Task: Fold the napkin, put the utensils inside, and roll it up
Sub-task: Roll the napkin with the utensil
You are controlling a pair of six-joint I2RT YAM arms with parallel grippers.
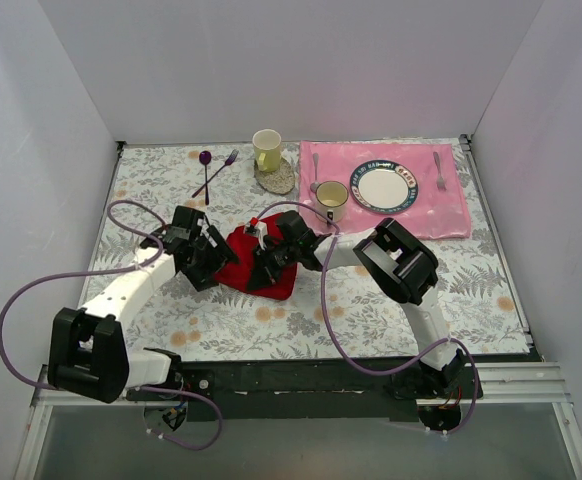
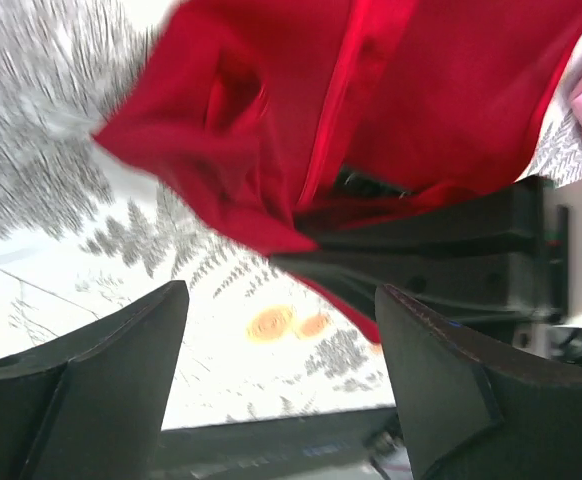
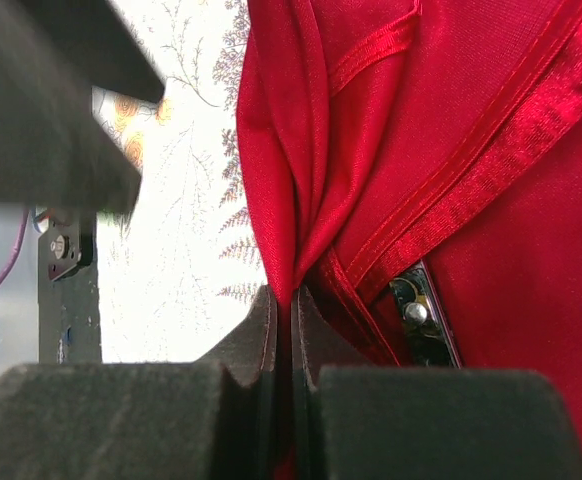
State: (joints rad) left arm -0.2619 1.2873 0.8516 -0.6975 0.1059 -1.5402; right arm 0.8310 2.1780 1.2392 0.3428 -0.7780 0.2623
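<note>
The red napkin lies bunched on the table between my two grippers. My right gripper is shut on a raised fold of the napkin; in the top view it sits over the cloth's right part. A slim dark piece with a silver stud, seemingly a utensil handle, shows between the folds, and a dark strip shows there in the left wrist view. My left gripper is open and empty, just short of the napkin's edge; in the top view it is at the cloth's left side.
A purple spoon and fork lie at the back left. A yellow mug stands on a coaster. A pink placemat carries a plate, a silver fork and a spoon. Another mug stands just behind the right gripper.
</note>
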